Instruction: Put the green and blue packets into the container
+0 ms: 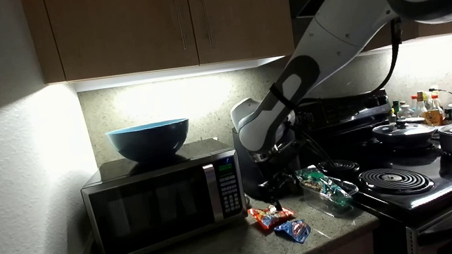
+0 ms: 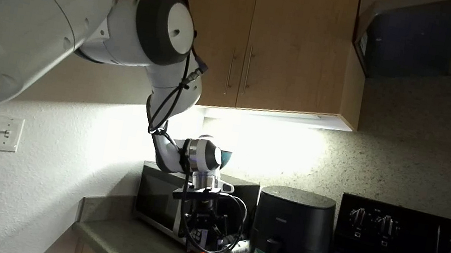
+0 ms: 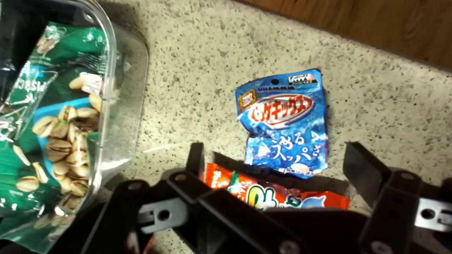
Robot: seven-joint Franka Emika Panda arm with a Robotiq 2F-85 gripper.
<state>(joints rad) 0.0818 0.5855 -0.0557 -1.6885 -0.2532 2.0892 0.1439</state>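
On the speckled stone-look tabletop (image 3: 190,88), you have the small blue foil packet (image 3: 289,130) with pale print lying printed side up, outside the shallow see-through plastic tub (image 3: 129,106) and just beside the crinkled orange-red foil packet (image 3: 261,194). The green foil packet (image 1: 324,186) showing pistachios sits tilted in the tub, one end above the rim. Your end effector (image 3: 276,157) has its jaws parted wide, spanning the orange-red packet in the wrist view; whether they touch it is unclear. In an exterior view, the glossy blue bowl (image 1: 150,142) rests on the black-and-silver microwave (image 1: 150,214).
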